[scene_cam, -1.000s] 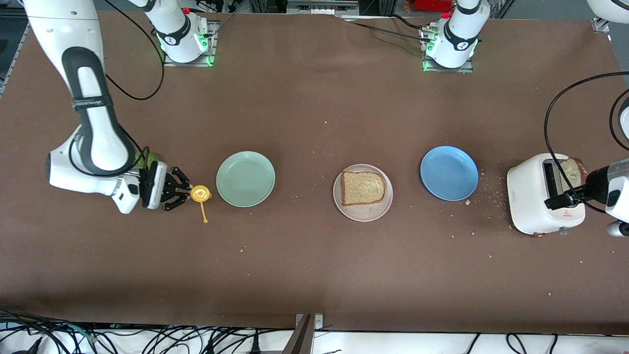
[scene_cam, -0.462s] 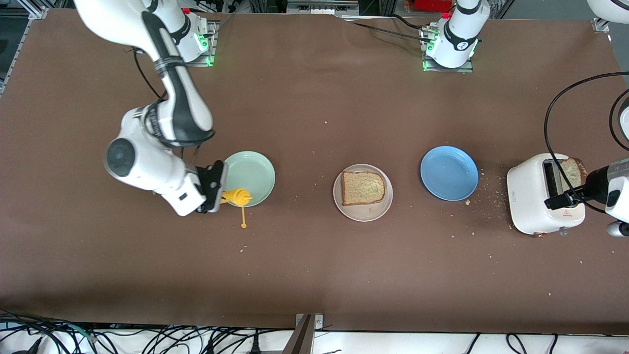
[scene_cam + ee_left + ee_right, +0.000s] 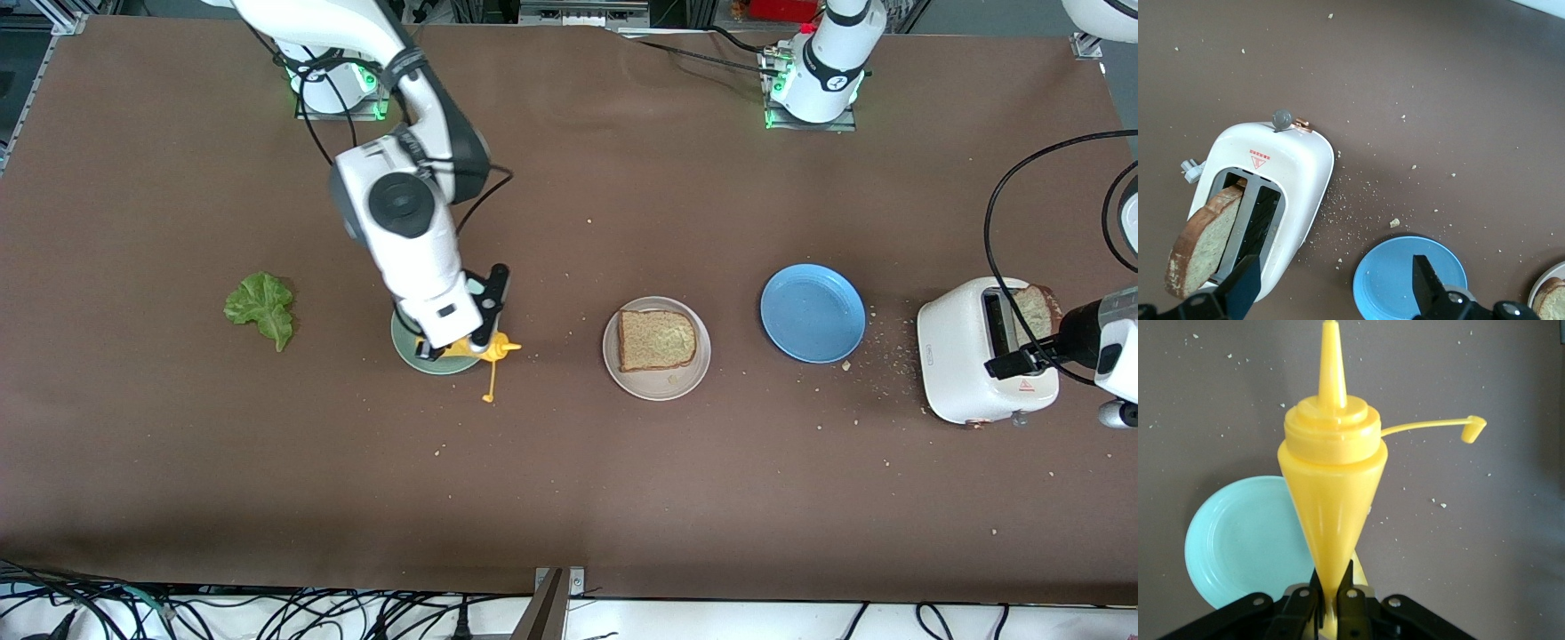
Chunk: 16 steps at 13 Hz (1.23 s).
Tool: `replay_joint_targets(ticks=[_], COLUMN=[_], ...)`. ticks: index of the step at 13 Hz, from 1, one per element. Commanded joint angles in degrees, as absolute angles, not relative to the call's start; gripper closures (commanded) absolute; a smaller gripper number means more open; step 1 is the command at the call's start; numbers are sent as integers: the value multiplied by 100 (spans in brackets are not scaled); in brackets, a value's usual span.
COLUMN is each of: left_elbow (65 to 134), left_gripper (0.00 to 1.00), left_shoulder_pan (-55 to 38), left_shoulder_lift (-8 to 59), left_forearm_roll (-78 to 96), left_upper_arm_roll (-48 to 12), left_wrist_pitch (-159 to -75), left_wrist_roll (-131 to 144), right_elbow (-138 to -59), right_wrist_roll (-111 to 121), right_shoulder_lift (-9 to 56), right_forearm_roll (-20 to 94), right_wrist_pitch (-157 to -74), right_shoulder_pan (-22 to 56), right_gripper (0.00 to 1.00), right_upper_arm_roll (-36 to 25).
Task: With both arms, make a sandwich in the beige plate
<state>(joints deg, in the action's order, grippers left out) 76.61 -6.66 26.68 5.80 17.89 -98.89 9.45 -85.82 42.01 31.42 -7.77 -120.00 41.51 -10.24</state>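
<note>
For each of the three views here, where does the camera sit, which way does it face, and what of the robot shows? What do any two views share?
Front view: high across the table, facing both arm bases; shows the right gripper over the mint-green plate and the beige plate.
Left wrist view: on the left arm, looking down at the toaster; the open left gripper shows.
Right wrist view: on the right arm, looking down; the right gripper is shut on the yellow squeeze bottle.
Shared: the blue plate appears in front and left wrist views.

Even overhead light, soft shadows under plates; front view sharp; yellow bottle (image 3: 1331,480) slightly blurred close-up.
</note>
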Motion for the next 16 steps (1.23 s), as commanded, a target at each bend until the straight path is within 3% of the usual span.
replay_joint_targets(ticks=[1, 8, 16], left_elbow=[7690, 7690, 7682], left_gripper=[0, 0, 0], left_shoulder_pan=[-686, -686, -686], left_shoulder_lift=[2619, 2619, 2619], left_forearm_roll=[360, 360, 360], left_upper_arm_roll=[1775, 1775, 1775], left_wrist_pitch=[-9853, -9853, -9861], left_wrist_roll=[984, 984, 993], right_elbow=[-7807, -7225, -6460], right_wrist_roll=[3640, 2517, 1143], right_shoulder_lift=[3663, 4613, 5774], right_forearm_roll=[-1657, -3522, -3929], right_wrist_pitch=[-11550, -11031, -10767], right_shoulder_pan=[4647, 5773, 6723], right_gripper=[100, 100, 100], right_upper_arm_roll=[-1107, -1143, -1784])
